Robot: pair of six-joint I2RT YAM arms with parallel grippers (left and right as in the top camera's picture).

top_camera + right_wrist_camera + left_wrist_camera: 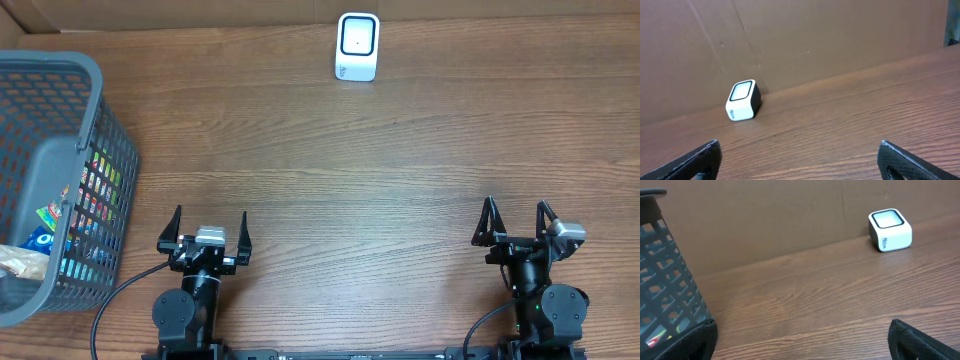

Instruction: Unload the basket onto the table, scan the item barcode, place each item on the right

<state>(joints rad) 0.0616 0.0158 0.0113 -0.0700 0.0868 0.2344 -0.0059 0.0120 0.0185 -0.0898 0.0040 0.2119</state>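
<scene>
Both arms are at the near edge of the table [350, 170]: left gripper [210, 214] at 7 o'clock, right gripper [516, 204] at 5 o'clock in the overhead view. Both sets of jaws are spread wide with nothing between them. Both wrist views agree, with black fingertips [920, 342] only at the bottom corners and bare wood between. The scanner [357, 46] is at 12 o'clock, standing on the far edge of the table just in front of the cardboard backdrop [765, 215], well apart from both grippers. It's a small white box with rounded corners. Its pale window has a dark rim and, seen from overhead, a small dot in the middle. There is small grey print low on its white side, too small to read. From the left wrist it's at 1 o'clock, from the right wrist at 10 o'clock. The grey mesh basket [60, 62] is at 9 o'clock, partly cut off by the frame, just beside the left gripper at its 10 o'clock. Items are inside it: a blue packet [42, 240], a tan wrapper [18, 262], and colourful packs [100, 190] showing through the mesh. I can't make out a barcode on any of them.
</scene>
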